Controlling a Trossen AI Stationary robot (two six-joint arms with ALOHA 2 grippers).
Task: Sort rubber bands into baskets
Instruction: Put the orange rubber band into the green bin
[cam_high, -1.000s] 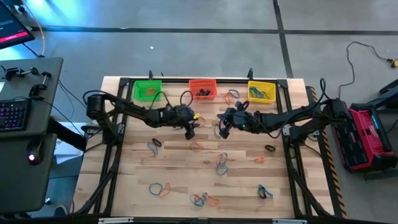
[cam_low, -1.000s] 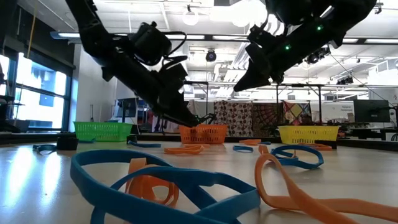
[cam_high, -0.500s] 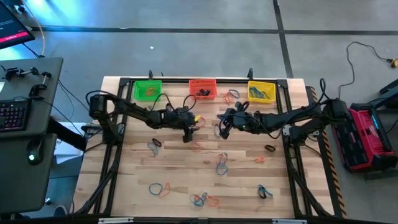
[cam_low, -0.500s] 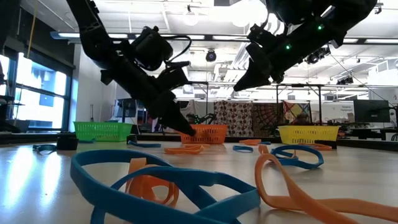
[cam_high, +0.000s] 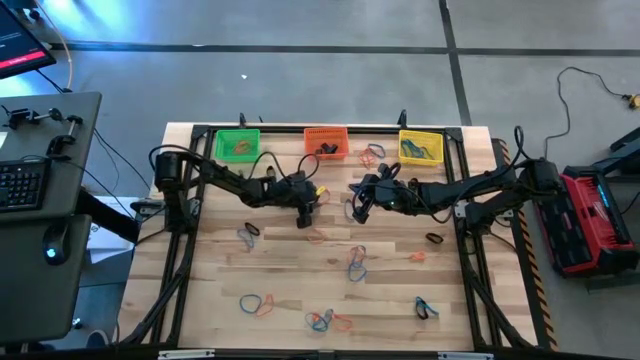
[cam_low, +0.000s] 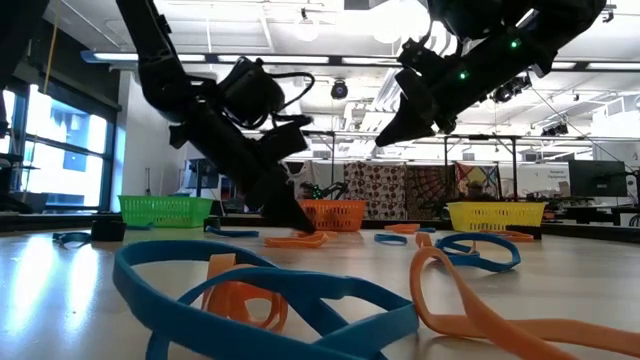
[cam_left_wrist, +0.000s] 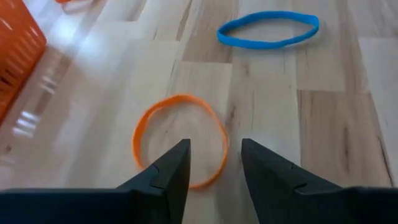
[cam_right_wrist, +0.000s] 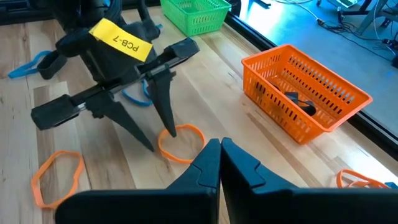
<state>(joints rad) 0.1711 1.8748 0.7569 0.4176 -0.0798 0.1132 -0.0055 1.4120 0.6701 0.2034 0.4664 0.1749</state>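
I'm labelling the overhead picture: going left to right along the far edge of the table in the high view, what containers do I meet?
green basket → red-orange basket → yellow basket

Orange band (cam_left_wrist: 180, 146) and blue band (cam_left_wrist: 268, 29) on pale wood table (cam_left_wrist: 323, 124); orange mesh basket (cam_right_wrist: 308, 93)

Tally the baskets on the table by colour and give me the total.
Green basket: 1
Orange basket: 1
Yellow basket: 1
Total: 3
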